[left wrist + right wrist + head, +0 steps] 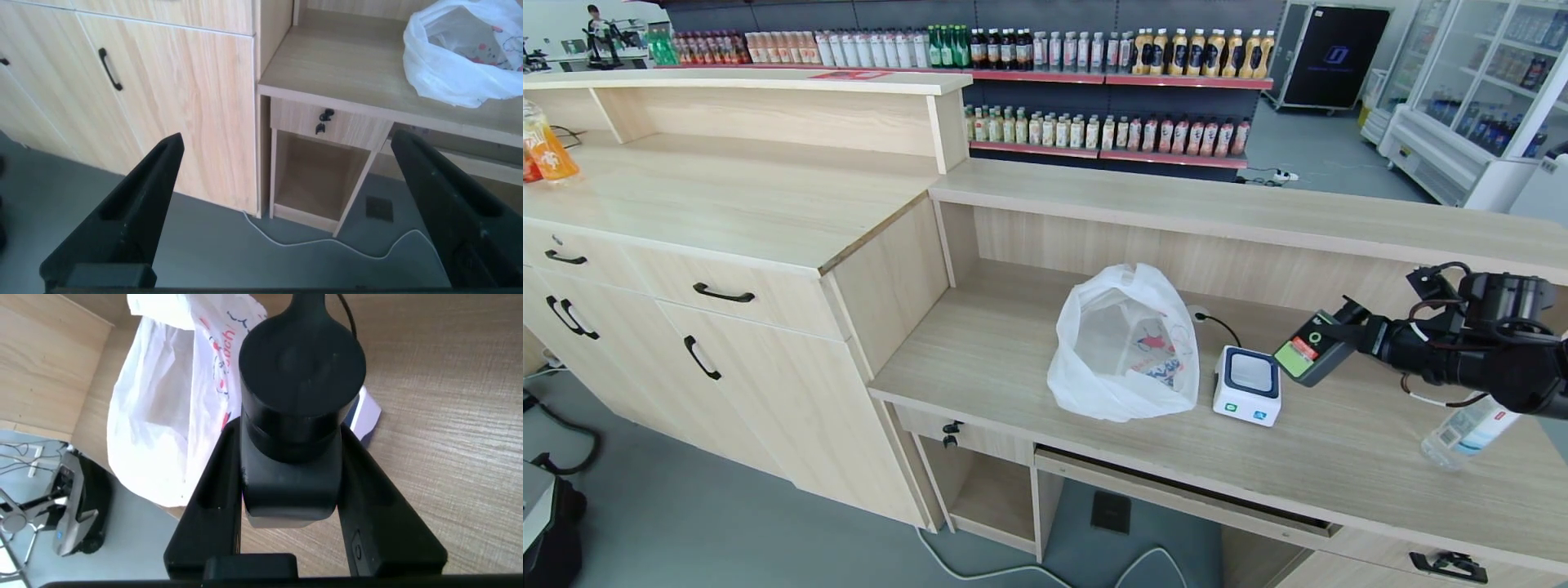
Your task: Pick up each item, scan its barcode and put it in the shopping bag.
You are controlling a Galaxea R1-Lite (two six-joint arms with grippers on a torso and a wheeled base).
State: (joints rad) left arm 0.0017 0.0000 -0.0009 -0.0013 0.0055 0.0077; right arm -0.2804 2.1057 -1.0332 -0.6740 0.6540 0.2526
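Head view: R tool point(1343, 333) clamps dark item point(1308, 349) w/ green label, above bench point(1339, 465), just right of scanner point(1246, 384). Looks rigid, light; a body grip should suit. Bag point(1123, 343) is soft, mouth open, left of scanner. Clear bottle point(1470, 429) lies under the R arm and prob rolls. Back ledge point(1258, 212) is close behind. L tool point(286, 143) hangs open, low over floor point(245, 253).

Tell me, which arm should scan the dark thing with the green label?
Right. The right gripper is shut on the dark green-labelled item, close to the white square scanner. The left gripper hangs open, low by the wooden cupboards.
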